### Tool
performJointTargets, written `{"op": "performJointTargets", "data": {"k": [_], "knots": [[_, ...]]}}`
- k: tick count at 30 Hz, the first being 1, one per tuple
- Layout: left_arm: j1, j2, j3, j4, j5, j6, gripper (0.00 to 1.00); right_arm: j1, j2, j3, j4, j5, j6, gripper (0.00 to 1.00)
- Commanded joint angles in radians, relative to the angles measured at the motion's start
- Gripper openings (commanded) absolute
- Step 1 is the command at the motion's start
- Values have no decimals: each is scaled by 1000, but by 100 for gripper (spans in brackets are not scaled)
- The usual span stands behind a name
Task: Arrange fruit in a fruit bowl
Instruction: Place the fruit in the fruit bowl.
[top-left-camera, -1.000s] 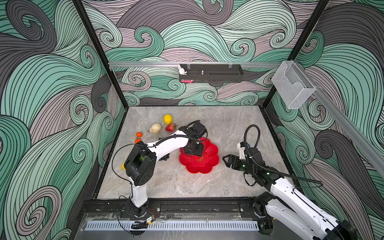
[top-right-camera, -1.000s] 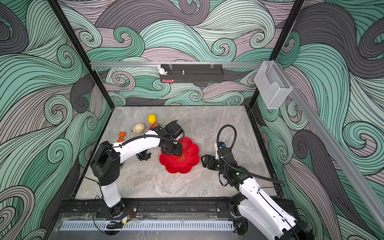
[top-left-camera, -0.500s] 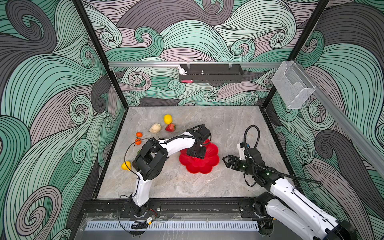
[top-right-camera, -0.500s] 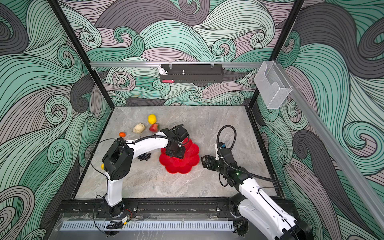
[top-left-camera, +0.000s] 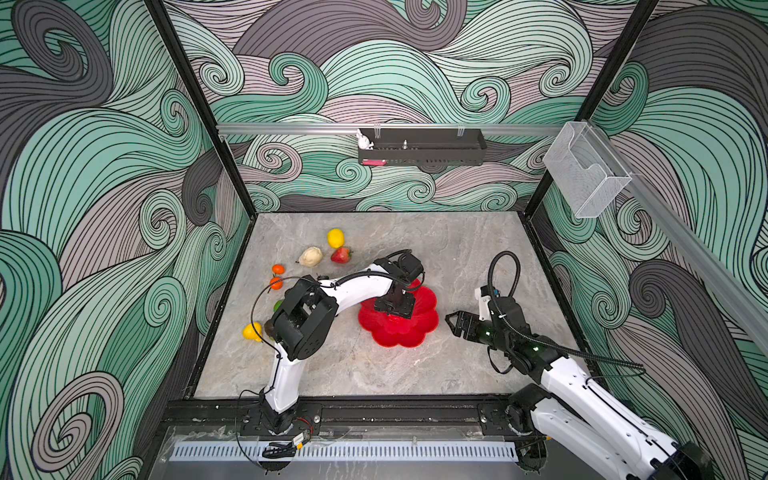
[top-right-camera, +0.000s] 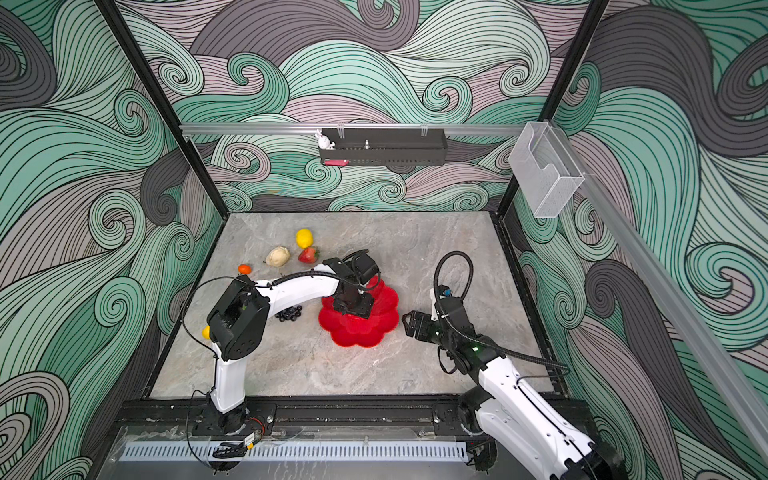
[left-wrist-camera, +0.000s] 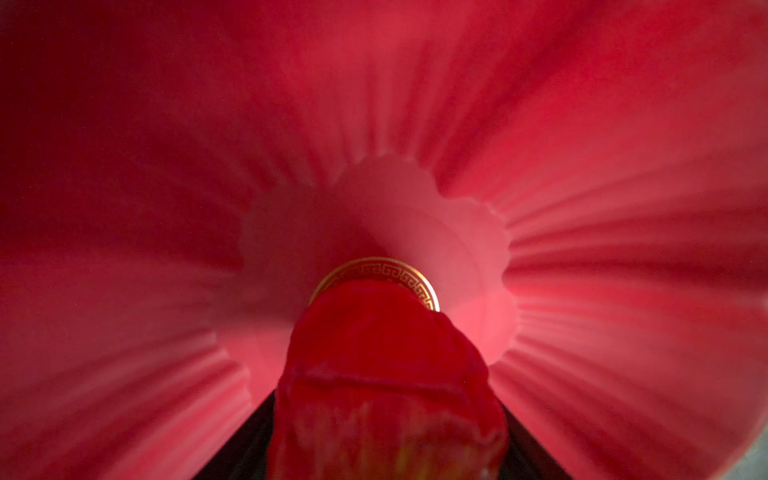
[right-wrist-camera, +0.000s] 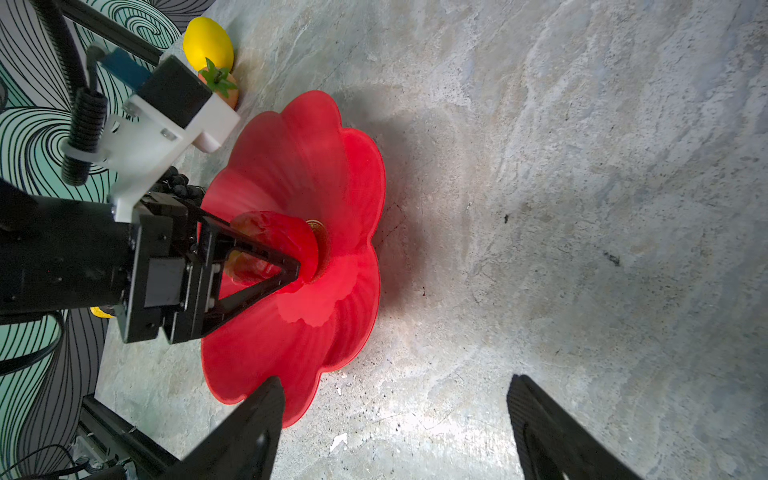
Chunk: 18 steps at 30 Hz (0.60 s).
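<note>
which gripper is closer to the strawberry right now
Left. The left gripper is down in the red flower-shaped bowl, with the strawberry on the table beyond the bowl's far-left rim. The right gripper sits off the bowl's opposite side, farther away.

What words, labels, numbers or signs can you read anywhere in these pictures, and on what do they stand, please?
No text can be read in any view.
Pink tag on the black tray on the back wall: too small to read.
Gold ring in the middle of the bowl: only a key-pattern border, no letters; its inside is hidden by the apple.
</note>
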Motion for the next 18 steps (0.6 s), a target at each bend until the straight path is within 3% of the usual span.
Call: {"op": "performJointTargets", "data": {"k": [1, 13, 18], "knots": [[-8, -20, 27, -18, -15, -3, 74, 5, -10, -9, -3, 20, 2, 85], [-8, -96, 50, -49, -12, -6, 81, 5, -25, -9, -16, 21, 2, 85], [5, -161, 144, -157, -140, -3, 84, 4, -50, -7, -34, 30, -1, 85]]}}
